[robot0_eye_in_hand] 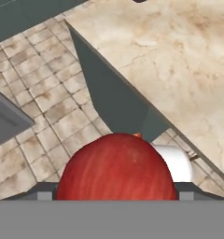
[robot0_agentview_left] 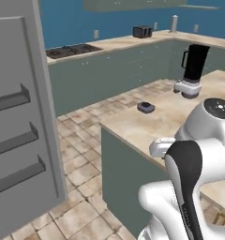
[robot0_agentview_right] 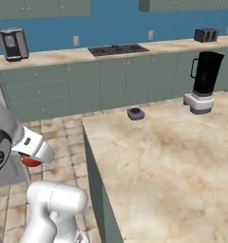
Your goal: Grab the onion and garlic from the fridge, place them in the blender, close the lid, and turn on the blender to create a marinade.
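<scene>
- Onion [robot0_eye_in_hand: 116, 167]: red-orange ball, pinched between the jaws of the gripper [robot0_eye_in_hand: 116, 189]; large and close in the hand view, over tiled floor just left of the counter edge.
- Same onion [robot0_agentview_right: 31, 161] in the right base view: small red patch showing under the white hand, low at the far left, above the floor.
- Gripper: jaws set wide, pressed against both sides of the onion; fingertips themselves hidden behind the ball.
- Blender [robot0_agentview_left: 194, 70]: tall black jar with side handle on a pale base, upright on the far right part of the counter [robot0_agentview_left: 170, 117]; also seen at [robot0_agentview_right: 204, 81].
- Lid [robot0_agentview_left: 146, 107]: small grey disc with dark centre, flat on the counter near its left edge, well apart from the blender; also at [robot0_agentview_right: 136, 113].
- Fridge [robot0_agentview_left: 20, 126]: grey door panel with three flat shelves, at the left, standing over the tiled floor [robot0_agentview_left: 81, 168].
- Garlic: cannot tell where.
- Back wall run: cooktop [robot0_agentview_right: 117, 49] set in the far worktop; toaster [robot0_agentview_right: 205, 34] to its right; coffee machine [robot0_agentview_right: 14, 43] to its left.
</scene>
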Tool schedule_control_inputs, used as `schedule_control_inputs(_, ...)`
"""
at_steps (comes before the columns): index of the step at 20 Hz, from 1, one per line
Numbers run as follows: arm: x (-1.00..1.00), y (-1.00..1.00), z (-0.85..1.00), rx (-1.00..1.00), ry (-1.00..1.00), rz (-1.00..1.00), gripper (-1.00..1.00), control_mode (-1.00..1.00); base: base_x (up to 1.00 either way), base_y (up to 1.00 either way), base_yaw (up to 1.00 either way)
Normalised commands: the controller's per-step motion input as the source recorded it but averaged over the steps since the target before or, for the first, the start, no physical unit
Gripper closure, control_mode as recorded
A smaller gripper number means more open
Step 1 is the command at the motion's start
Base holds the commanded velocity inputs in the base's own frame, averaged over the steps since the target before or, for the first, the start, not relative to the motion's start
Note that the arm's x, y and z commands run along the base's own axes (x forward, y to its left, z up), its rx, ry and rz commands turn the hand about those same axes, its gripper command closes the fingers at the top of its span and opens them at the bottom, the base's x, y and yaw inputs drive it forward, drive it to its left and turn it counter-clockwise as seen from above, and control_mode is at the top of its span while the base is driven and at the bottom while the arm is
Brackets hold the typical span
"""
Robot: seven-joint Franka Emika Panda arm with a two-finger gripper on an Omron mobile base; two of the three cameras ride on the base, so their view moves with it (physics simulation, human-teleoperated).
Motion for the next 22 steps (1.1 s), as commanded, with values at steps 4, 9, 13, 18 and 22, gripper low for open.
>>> schedule_control_inputs(4, 0.0, 0.0, 0.0, 0.0, 0.0, 0.0, 1.0, 1.0, 0.46, 0.0, 0.16)
schedule_control_inputs(9, 0.0, 0.0, 0.0, 0.0, 0.0, 0.0, 1.0, 1.0, 0.47, -0.1, 0.32)
schedule_control_inputs(13, 0.0, 0.0, 0.0, 0.0, 0.0, 0.0, 1.0, 1.0, 0.2, -0.36, 0.23)
schedule_control_inputs(18, 0.0, 0.0, 0.0, 0.0, 0.0, 0.0, 1.0, 1.0, -0.73, -0.31, 0.04)
schedule_control_inputs(22, 0.0, 0.0, 0.0, 0.0, 0.0, 0.0, 1.0, 1.0, -1.0, -0.13, -0.08)
